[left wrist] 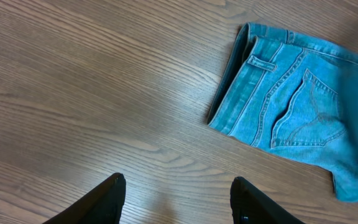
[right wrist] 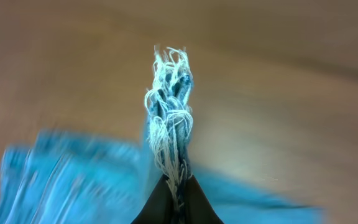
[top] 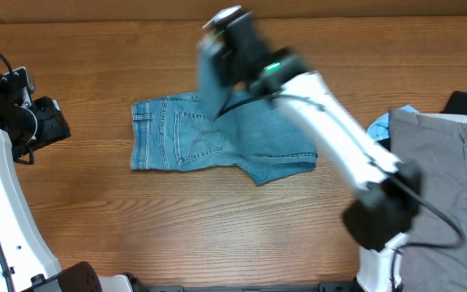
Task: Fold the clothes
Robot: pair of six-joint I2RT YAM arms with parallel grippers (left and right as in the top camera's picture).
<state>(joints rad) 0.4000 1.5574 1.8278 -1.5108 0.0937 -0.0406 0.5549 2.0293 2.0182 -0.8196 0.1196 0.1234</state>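
Wooden table, brown grain running lengthwise; soft overhead glare on surface.

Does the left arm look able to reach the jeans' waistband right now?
Probably yes. The left pincer is open over bare table, with nothing between it and the waistband ahead. The right pincer holds the frayed hem up farther along the jeans, clear of that edge.

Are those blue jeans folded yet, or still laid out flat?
Mid-fold, not finished. The jeans lie flat at the waist, while the right jaws, shut on the frayed hem, hold the legs up above it.
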